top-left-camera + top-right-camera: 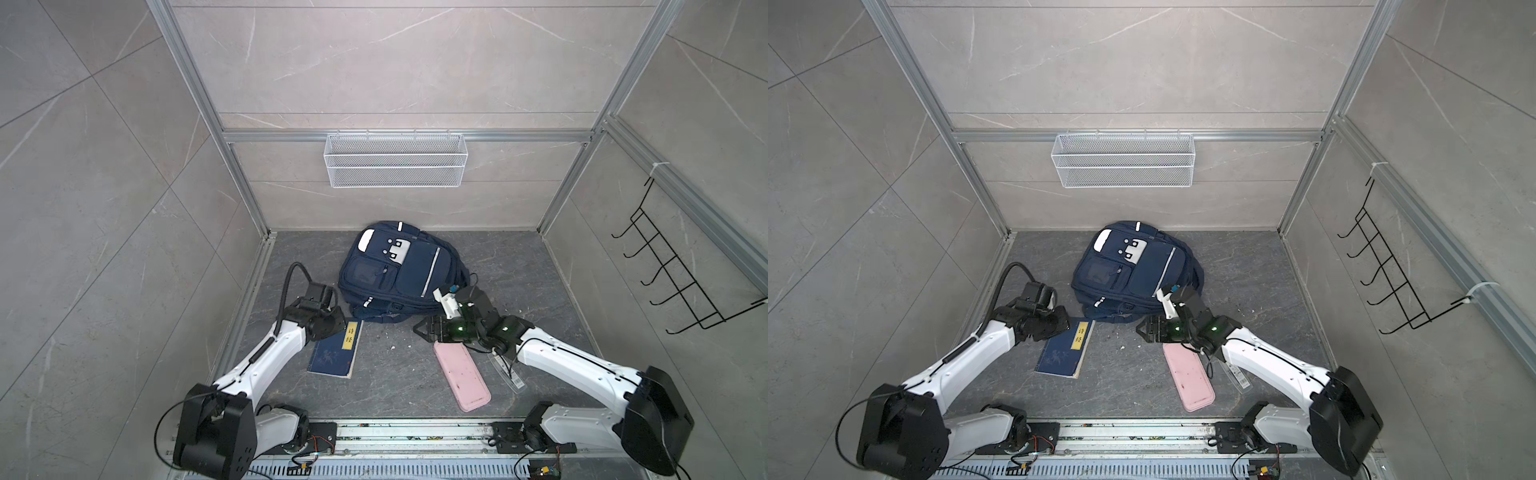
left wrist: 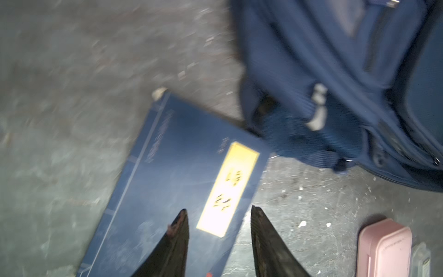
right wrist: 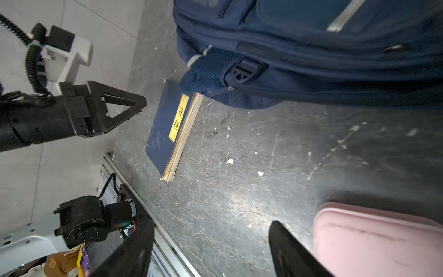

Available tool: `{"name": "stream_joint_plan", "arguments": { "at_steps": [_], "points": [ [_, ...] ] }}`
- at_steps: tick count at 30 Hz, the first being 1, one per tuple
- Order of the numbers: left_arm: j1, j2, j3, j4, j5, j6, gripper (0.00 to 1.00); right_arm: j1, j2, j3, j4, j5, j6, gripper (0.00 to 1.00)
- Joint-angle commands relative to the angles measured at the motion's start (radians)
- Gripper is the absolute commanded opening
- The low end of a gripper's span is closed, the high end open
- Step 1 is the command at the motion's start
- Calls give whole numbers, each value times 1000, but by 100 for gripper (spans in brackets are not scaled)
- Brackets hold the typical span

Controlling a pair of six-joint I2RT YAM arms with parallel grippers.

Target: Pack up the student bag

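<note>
Student bag (image 1: 399, 270) flat just ahead of both grippers, seemingly zipped. Soft, floppy, probably light; best taken first by a zip pull (image 3: 230, 88). Left gripper (image 2: 218, 209) parted, empty, above a blue book (image 2: 167, 167); right gripper (image 3: 212, 223) parted, empty, beside a pink pencil case (image 3: 378, 239). Underneath, gritty dark stone tabletop (image 1: 395, 386); tiled walls (image 1: 395, 75) close around.

Left gripper (image 2: 218, 209) is hanging empty, jaws apart, over the blue book (image 2: 172, 172). Navy backpack (image 2: 335, 60) is covering the book's corner at the gripper's 1 o'clock. Pink pencil case (image 2: 383, 249) is lying at 4 o'clock.
</note>
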Motion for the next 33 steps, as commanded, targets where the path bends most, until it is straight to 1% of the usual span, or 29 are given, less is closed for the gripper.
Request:
{"name": "stream_joint_plan", "arguments": {
  "at_steps": [1,4,7,9,13,15,18,21,23,27,30,33],
  "points": [
    [48,-81,-64,64,28,-82,47,79,100,87,-24,89,-1,74],
    [121,-91,-117,75,53,-82,48,138,184,146,-29,109,1,72],
    [215,-60,-145,102,108,-74,48,184,253,200,-41,121,-5,71],
    [262,-40,-156,128,127,-76,48,203,285,228,-52,127,-7,71],
    [310,9,-154,177,125,-70,48,234,328,257,-62,139,-2,70],
    [328,53,-149,203,143,-68,48,243,340,263,-63,140,2,70],
    [336,118,-149,245,172,-74,48,253,354,272,-72,146,2,70],
    [336,149,-168,281,194,-75,48,256,367,280,-86,155,3,73],
    [334,137,-188,291,200,-77,48,256,378,282,-91,162,5,74],
    [319,70,-225,288,205,-89,48,256,424,303,-91,171,16,74],
    [291,28,-242,264,199,-100,48,256,481,340,-97,170,23,74],
    [244,-8,-264,249,189,-126,48,256,537,383,-105,169,29,74]
  ]
}}
